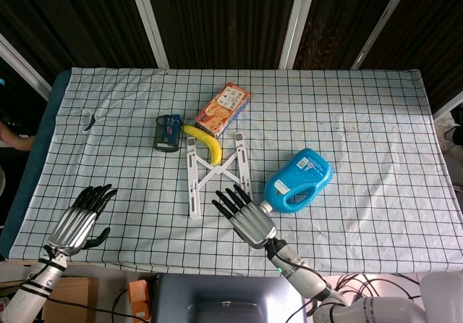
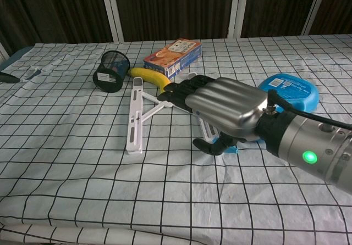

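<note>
My right hand [image 1: 244,214] [image 2: 220,105] hovers palm down near the table's front edge, fingers stretched out and apart, holding nothing. Its fingertips reach over the right leg of a white folding stand [image 1: 217,172] [image 2: 136,118] that lies flat on the checked cloth. Just right of the hand, a blue detergent bottle [image 1: 298,179] [image 2: 291,88] lies on its side. My left hand [image 1: 79,218] sits at the front left corner with its fingers spread and empty; only the head view shows it whole.
A banana [image 1: 205,143] [image 2: 149,76] lies across the stand's top. Behind it are an orange snack box [image 1: 223,108] [image 2: 173,55] and a tipped black mesh cup [image 1: 168,132] [image 2: 111,72]. A small object [image 1: 88,120] lies far left.
</note>
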Robot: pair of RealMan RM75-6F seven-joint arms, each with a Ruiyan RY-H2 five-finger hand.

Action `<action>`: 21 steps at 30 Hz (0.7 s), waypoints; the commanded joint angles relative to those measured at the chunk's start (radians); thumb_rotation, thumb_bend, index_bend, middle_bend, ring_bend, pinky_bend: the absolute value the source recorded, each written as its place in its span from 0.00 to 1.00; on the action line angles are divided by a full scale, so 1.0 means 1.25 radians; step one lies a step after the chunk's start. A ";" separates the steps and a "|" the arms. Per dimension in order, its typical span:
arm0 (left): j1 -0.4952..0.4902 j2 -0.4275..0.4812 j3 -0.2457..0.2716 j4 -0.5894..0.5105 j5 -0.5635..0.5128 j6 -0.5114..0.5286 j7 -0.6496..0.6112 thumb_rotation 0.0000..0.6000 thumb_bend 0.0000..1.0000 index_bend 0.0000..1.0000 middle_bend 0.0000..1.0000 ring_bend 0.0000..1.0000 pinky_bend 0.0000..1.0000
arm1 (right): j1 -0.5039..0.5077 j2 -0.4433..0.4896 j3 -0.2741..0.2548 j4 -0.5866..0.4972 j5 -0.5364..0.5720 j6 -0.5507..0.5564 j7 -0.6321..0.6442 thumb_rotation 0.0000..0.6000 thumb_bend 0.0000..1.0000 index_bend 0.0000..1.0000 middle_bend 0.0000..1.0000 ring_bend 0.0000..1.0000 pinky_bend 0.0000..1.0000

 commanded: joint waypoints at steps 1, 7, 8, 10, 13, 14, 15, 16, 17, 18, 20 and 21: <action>-0.015 -0.011 -0.001 -0.003 -0.028 -0.015 0.017 1.00 0.37 0.00 0.00 0.00 0.02 | 0.003 0.010 0.000 -0.004 0.005 0.005 0.005 1.00 0.36 0.00 0.00 0.00 0.03; -0.018 -0.010 0.002 -0.011 -0.060 -0.026 0.041 1.00 0.37 0.00 0.00 0.00 0.02 | 0.006 0.029 -0.002 -0.016 0.012 0.017 0.018 1.00 0.36 0.00 0.00 0.00 0.03; -0.017 -0.008 0.002 -0.015 -0.065 -0.025 0.048 1.00 0.37 0.00 0.00 0.00 0.02 | 0.006 0.033 -0.003 -0.019 0.010 0.021 0.019 1.00 0.36 0.00 0.00 0.00 0.03; -0.011 -0.002 0.004 -0.025 -0.071 -0.012 0.065 1.00 0.37 0.00 0.00 0.00 0.02 | 0.004 0.045 -0.005 -0.028 0.008 0.030 0.020 1.00 0.36 0.00 0.00 0.00 0.03; 0.005 0.006 0.010 -0.037 -0.061 0.021 0.087 1.00 0.37 0.00 0.00 0.00 0.02 | -0.002 0.070 -0.006 -0.047 0.009 0.045 0.025 1.00 0.36 0.00 0.00 0.00 0.03; 0.011 0.010 0.014 -0.039 -0.055 0.033 0.092 1.00 0.37 0.00 0.00 0.00 0.02 | -0.003 0.080 -0.006 -0.053 0.009 0.049 0.026 1.00 0.36 0.00 0.00 0.00 0.03; 0.022 0.017 0.020 -0.041 -0.046 0.051 0.097 1.00 0.37 0.00 0.00 0.00 0.02 | -0.007 0.097 -0.006 -0.063 0.008 0.057 0.027 1.00 0.36 0.00 0.00 0.00 0.03; 0.031 0.023 0.026 -0.042 -0.038 0.067 0.100 1.00 0.37 0.00 0.00 0.00 0.02 | -0.010 0.112 -0.006 -0.070 0.007 0.063 0.028 1.00 0.36 0.00 0.00 0.00 0.03; 0.043 0.030 0.032 -0.041 -0.030 0.085 0.098 1.00 0.37 0.00 0.00 0.00 0.02 | -0.015 0.129 -0.007 -0.078 0.005 0.071 0.030 1.00 0.36 0.00 0.00 0.00 0.03; 0.060 0.039 0.041 -0.037 -0.017 0.112 0.089 1.00 0.37 0.00 0.00 0.00 0.02 | -0.023 0.155 -0.008 -0.090 0.003 0.083 0.034 1.00 0.36 0.00 0.00 0.00 0.05; 0.091 0.049 0.055 -0.017 0.004 0.161 0.065 1.00 0.37 0.00 0.00 0.00 0.02 | -0.039 0.201 -0.009 -0.105 -0.006 0.110 0.035 1.00 0.36 0.01 0.15 0.18 0.19; 0.115 0.050 0.062 0.006 0.014 0.198 0.048 1.00 0.37 0.00 0.00 0.00 0.02 | -0.052 0.234 -0.012 -0.114 -0.001 0.124 0.034 1.00 0.36 0.02 0.30 0.35 0.33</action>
